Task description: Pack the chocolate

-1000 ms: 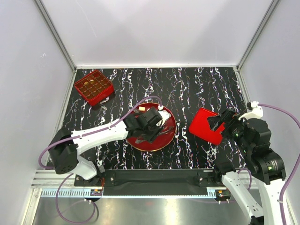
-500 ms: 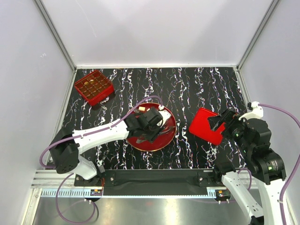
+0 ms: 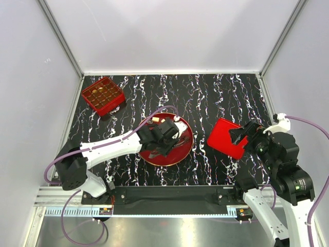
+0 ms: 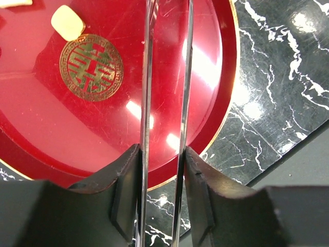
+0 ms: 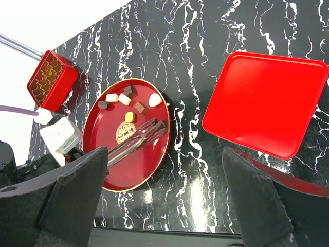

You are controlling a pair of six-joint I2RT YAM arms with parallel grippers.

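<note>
- Chocolate pieces (image 5: 124, 99): dark brown, tan and cream-white bites lying loose on the far half of the red plate (image 5: 139, 159), most of them in a loose arc near its rim.
- One pale piece (image 4: 68, 22) sits just beside the gold emblem (image 4: 91, 67) printed at the plate's middle.
- Left gripper (image 4: 162, 154): over the plate, its black fingers (image 4: 126, 190) clenched on the two arms of metal tweezers (image 4: 146, 77).
- The tweezer blades run out side by side with a narrow gap. Bare plate shows between them, and their tips lie apart from the pieces.
- Right gripper (image 5: 164, 154): held above the marbled black table (image 3: 205, 98), jaws spread wide and grasping nothing.
- Red lid (image 5: 267, 103): flat on the table, to the right of the plate and apart from it.
- Red compartment box (image 3: 103, 96): at the far left corner, well apart from the plate. Its cells look brown and gold, and their contents cannot be told.
</note>
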